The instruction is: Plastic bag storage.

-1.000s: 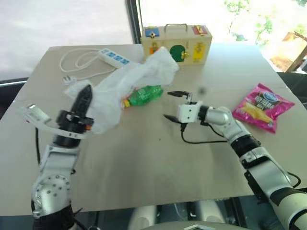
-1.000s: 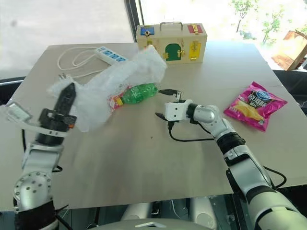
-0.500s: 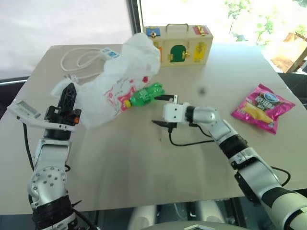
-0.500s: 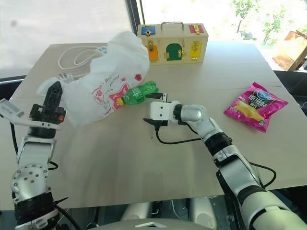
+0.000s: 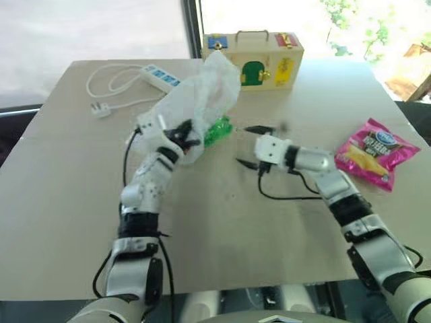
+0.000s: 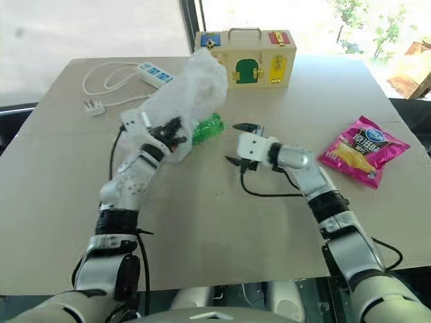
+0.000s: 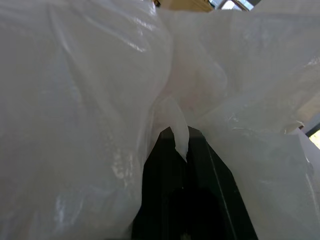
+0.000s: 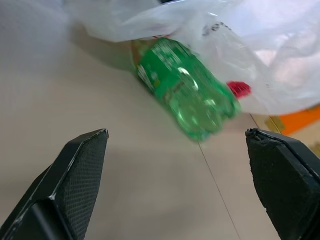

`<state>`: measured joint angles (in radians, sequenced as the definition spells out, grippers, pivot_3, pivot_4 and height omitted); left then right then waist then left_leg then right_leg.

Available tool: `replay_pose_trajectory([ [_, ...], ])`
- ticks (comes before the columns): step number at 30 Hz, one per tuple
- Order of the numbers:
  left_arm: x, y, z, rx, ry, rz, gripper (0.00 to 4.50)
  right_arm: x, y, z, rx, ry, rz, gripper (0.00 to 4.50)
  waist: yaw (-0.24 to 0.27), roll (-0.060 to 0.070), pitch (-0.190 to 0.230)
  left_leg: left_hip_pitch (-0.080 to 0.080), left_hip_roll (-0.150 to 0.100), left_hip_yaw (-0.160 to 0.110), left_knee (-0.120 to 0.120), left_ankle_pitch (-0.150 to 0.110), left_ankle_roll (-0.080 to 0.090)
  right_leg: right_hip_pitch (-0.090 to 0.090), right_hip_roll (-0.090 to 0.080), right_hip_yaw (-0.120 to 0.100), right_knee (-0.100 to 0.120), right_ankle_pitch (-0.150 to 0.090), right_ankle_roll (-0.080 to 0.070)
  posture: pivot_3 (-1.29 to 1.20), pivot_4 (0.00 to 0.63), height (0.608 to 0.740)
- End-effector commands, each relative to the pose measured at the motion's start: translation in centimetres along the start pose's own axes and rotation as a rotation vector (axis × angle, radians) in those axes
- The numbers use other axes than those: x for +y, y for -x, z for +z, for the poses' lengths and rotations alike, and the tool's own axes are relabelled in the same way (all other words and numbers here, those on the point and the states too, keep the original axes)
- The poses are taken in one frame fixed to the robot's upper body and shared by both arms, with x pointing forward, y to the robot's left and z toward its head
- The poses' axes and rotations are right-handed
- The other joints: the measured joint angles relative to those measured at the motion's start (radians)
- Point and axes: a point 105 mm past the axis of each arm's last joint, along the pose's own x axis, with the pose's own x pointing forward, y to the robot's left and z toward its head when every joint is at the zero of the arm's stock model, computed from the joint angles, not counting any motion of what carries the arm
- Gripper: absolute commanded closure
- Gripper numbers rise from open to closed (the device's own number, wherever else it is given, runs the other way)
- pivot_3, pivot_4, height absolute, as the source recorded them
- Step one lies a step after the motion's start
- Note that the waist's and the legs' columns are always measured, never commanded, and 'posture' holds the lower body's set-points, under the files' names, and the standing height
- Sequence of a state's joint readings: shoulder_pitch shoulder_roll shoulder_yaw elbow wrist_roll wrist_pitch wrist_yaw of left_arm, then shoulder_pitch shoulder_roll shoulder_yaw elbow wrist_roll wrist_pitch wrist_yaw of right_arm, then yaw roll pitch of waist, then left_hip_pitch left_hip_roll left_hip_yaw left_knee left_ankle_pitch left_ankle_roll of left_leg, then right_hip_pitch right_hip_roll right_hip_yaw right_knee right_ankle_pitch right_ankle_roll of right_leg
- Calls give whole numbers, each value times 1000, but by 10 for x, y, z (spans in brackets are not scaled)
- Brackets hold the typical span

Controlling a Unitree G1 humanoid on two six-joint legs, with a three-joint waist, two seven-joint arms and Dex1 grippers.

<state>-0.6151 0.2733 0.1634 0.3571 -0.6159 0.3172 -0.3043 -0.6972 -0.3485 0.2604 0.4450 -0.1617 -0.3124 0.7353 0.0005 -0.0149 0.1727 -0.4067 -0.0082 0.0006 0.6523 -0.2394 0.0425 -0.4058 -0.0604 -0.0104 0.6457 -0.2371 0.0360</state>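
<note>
The plastic bag (image 5: pixel 199 97), thin, white and crinkly with red marks, stands bunched up on the table in front of the wooden box. My left gripper (image 5: pixel 182 132) is shut on a fold of the plastic bag (image 7: pixel 90 100) at its near edge; the left wrist view shows film pinched between the black fingers (image 7: pixel 200 170). A green bottle (image 5: pixel 217 130) lies on its side, its cap end under the bag's edge. Just right of the bottle, my right gripper (image 5: pixel 244 145) stands open, pointing at the bottle (image 8: pixel 185 92) with nothing between its fingers (image 8: pixel 82 165).
A wooden box (image 5: pixel 254 58) with coloured doors stands at the back of the table (image 5: pixel 222 229). A pink chip packet (image 5: pixel 374 151) lies at the right. A white power strip (image 5: pixel 161 75) with its cord and plug (image 5: pixel 101 111) lies at the back left.
My left gripper has swung forward, right and down with the bag, from the table's left side to the bottle. The bag now bunches over the bottle's cap end. The right gripper shifted slightly right.
</note>
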Motion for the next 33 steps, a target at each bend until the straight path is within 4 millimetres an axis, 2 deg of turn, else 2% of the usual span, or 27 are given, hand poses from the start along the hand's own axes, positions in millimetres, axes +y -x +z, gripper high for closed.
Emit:
replay_pose_trajectory([
  [1, -13, -6, -43, 206, 26, -123, 4500, -19, 20, 5, -6, 11, -106, 45, 11, 1, -1, -3, 0, -2, 1, 1, -1, -2, 0, -2, 0, 0, 0, 0, 150, 740],
  [3, -27, -2, -62, 330, 56, -246, 4500, -22, 30, 2, 15, 3, -139, 45, 17, 1, -1, -6, -1, -3, 3, 1, -1, -4, 0, -3, 1, 0, 0, 0, 150, 740],
  [6, -58, 18, -78, 480, 116, -492, 4500, -27, 44, -2, 42, -16, -188, 45, 18, 2, -2, -7, -3, -5, 6, 1, 0, -2, -1, -4, 2, 1, 1, 0, 150, 740],
  [10, -91, 53, -75, 567, 216, -736, 4500, -30, 64, -8, 82, -27, -209, 45, 10, 4, -3, -5, -5, -5, 9, 1, 4, 2, -2, -3, 1, 2, 5, 0, 150, 740],
  [13, -89, 55, -66, 501, 185, -694, 4500, -23, 79, -10, 101, -76, -155, 45, 14, 6, -2, -5, -3, -6, 11, 0, 7, 2, -2, -3, 3, 2, 5, 0, 150, 740],
  [15, -79, 46, -51, 389, 159, -608, 4500, -14, 90, -6, 87, -117, -83, 45, 14, 5, -2, -8, -3, -9, 13, 0, 7, 1, -3, -2, 3, 2, 4, 0, 150, 740],
  [17, -64, 35, -32, 252, 146, -490, 4500, -14, 98, 3, 42, -178, -71, 45, 11, 5, -2, -8, -2, -9, 14, -1, 7, 1, -6, -2, 2, 3, 4, 0, 150, 740],
  [19, -57, 28, 1, 69, 217, -423, 4500, -8, 104, 16, -20, -252, -22, 45, 10, 5, -2, -8, -2, -9, 14, -1, 8, 1, -6, -2, 2, 3, 4, 0, 150, 740],
  [21, -61, 31, 35, -93, 306, -446, 4500, 4, 107, 26, -54, -315, 58, 45, 11, 4, -1, -8, -1, -9, 14, -1, 8, 1, -6, -2, 2, 3, 4, 0, 150, 740],
  [24, -85, 49, 75, -232, 425, -607, 4500, 15, 109, 32, -61, -391, 121, 45, 12, 2, 0, -10, 0, -9, 15, -1, 8, 0, -6, -3, 2, 3, 4, 0, 150, 740],
  [26, -102, 65, 98, -291, 463, -724, 4500, 17, 106, 30, -41, -391, 126, 45, 13, 1, 1, -10, -1, -9, 15, -2, 9, 0, -8, -3, 1, 3, 5, 0, 150, 740],
  [27, -101, 69, 109, -349, 455, -718, 4500, 17, 104, 27, -34, -384, 115, 45, 13, 1, 1, -10, -2, -9, 15, -2, 9, 0, -9, -3, 1, 3, 5, 0, 150, 740],
  [28, -91, 66, 116, -394, 437, -646, 4500, 16, 101, 26, -34, -372, 111, 45, 14, 1, 1, -10, -2, -9, 15, -2, 9, 0, -9, -3, 0, 3, 5, 0, 150, 740],
  [32, -32, 32, 109, -413, 276, -221, 4500, 13, 92, 29, -62, -365, 101, 45, 14, 1, 1, -8, -4, -8, 15, -2, 9, 2, -7, -3, 1, 3, 5, 0, 150, 740],
  [33, -23, 26, 107, -411, 249, -158, 4500, 13, 91, 29, -67, -363, 98, 45, 15, 1, 1, -8, -4, -8, 15, -2, 9, 2, -3, -3, 1, 3, 5, 0, 150, 740],
])
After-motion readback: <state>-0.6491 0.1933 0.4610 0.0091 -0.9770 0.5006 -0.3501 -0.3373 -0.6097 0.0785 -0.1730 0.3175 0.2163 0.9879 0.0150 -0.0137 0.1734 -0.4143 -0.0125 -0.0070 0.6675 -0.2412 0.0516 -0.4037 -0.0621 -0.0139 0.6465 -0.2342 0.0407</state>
